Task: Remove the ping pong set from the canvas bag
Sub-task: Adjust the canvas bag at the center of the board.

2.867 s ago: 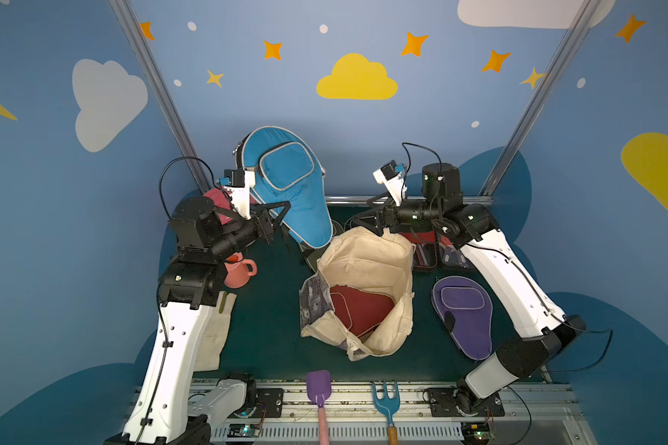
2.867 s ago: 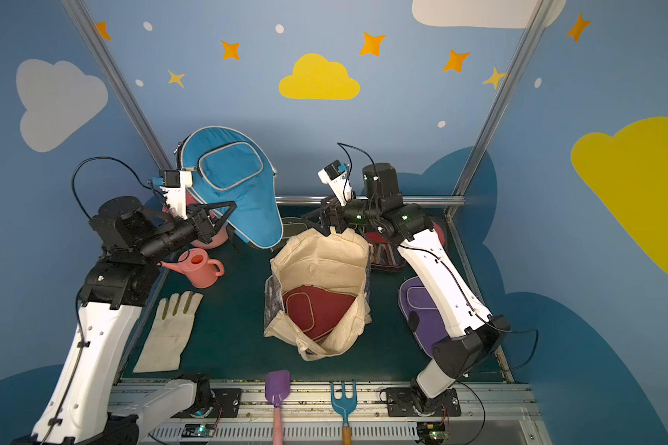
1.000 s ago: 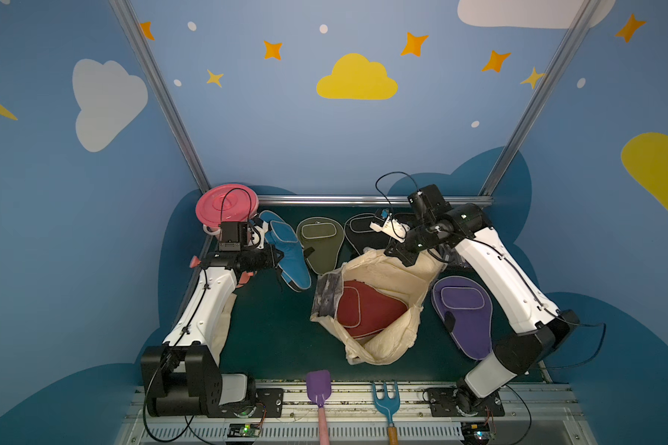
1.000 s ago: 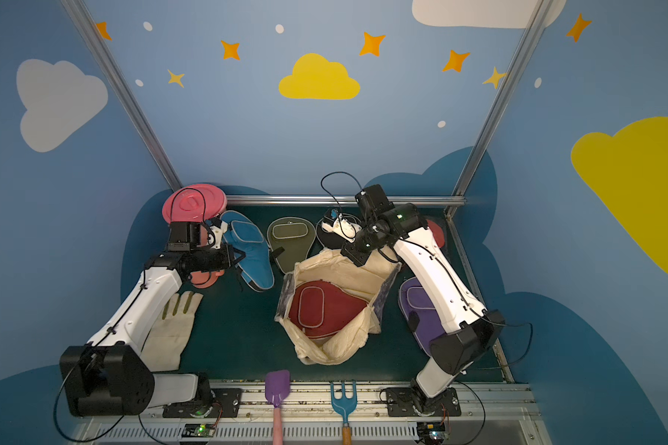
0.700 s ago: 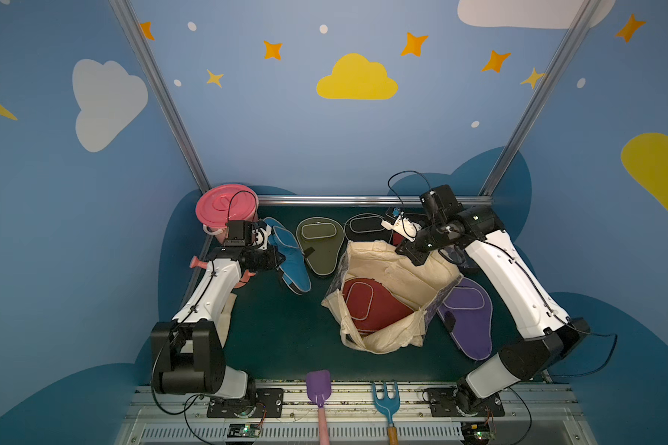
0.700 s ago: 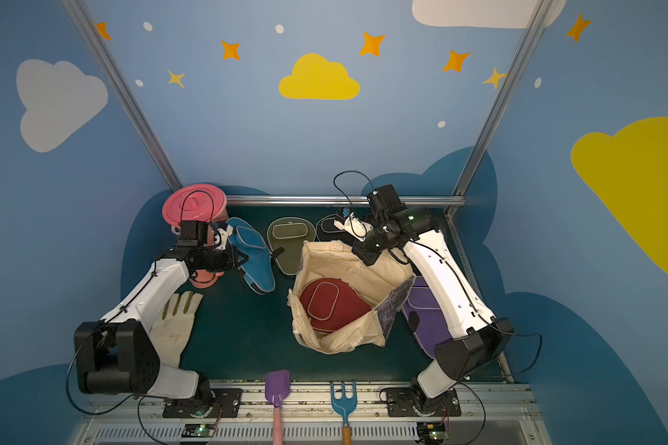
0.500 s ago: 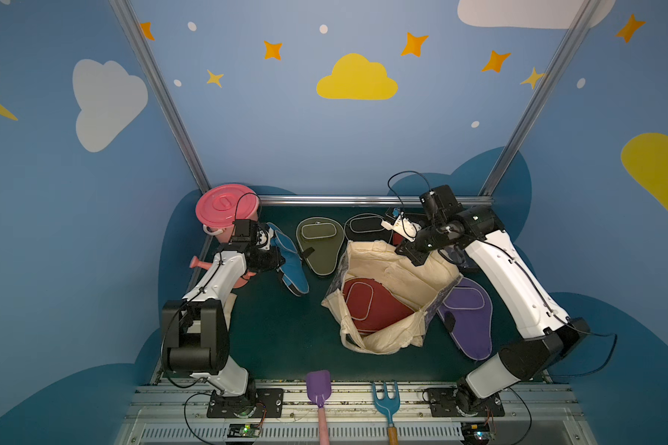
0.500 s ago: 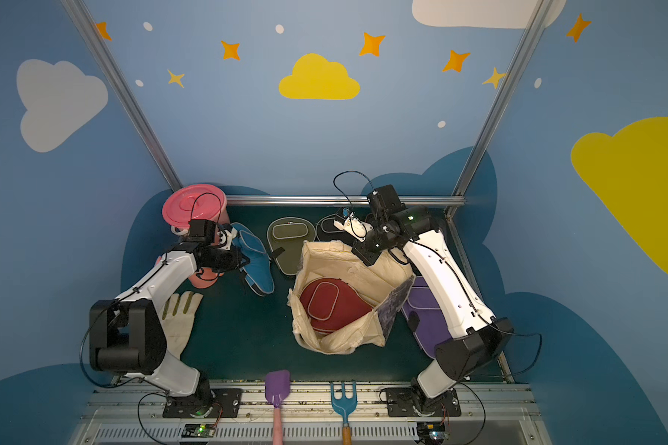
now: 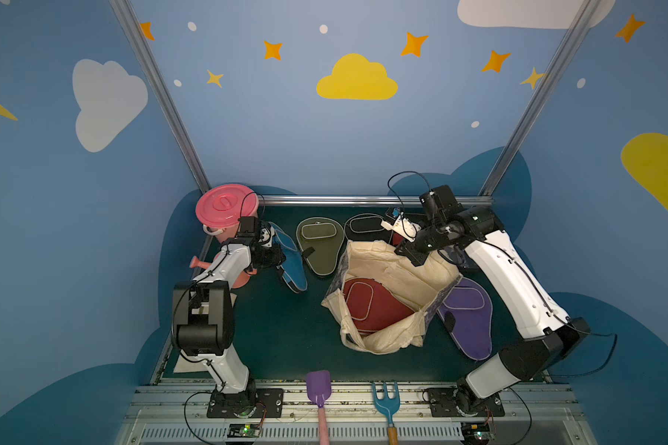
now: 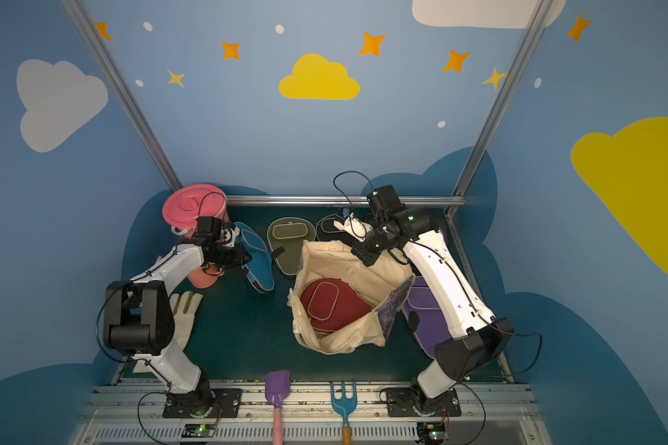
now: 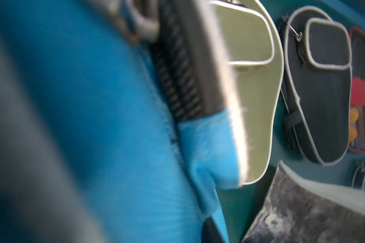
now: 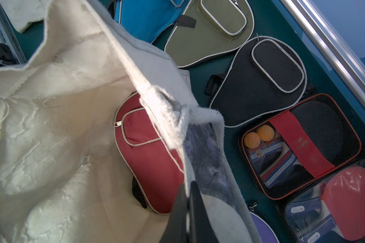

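1. At the centre of both top views, the canvas bag is seen slumped open on the dark green counter. One maroon case of the ping pong set is lying on its floor.
2. The far rim of the bag is pinched by the right hand. In the right wrist view its jaws are closed narrow on the cloth, so the mouth is held up and open.
3. At centre left of the frame, the left hand is set against the blue case, which rests outside the bag. Its wrist view is filled with blurred blue fabric, and the jaws are narrowly open.
4. Also outside the bag are the olive case, the black case, the purple case, a mesh pack holding orange balls, and a clear pack.
5. The step in hand is judged to be the setting-down of the blue case. The maroon case is the only piece seen inside the bag.
6. Next, the left hand would have to be cleared from the blue case, carried over the open mouth and lowered onto an edge of the maroon case.
7. Small white tags on the clear pack carry print too small to be read. A faded mark on the mesh pack's red band is also illegible, and no brand can be made out.
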